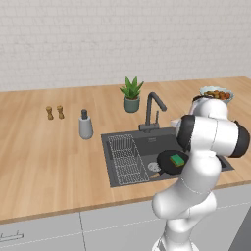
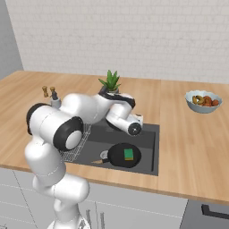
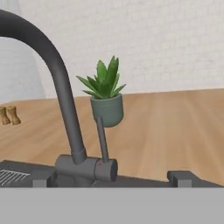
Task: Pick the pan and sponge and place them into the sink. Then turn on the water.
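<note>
Kitchen: wooden counter (image 1: 49, 147), sink (image 1: 142, 142), faucet (image 1: 152, 110).

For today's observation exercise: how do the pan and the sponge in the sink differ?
The pan is round and black; the sponge is rectangular and green. The pan is far larger and has a light wooden handle; the sponge has none. The pan lies on the floor of the sink, while the sponge lies inside the pan. Both are in the sink.

Matt dark faucet (image 3: 65, 100); wood-grain counter (image 1: 44, 157), matt black pan (image 2: 121, 155), wire rack (image 1: 126, 158); glossy white arm (image 2: 67, 120)
</note>
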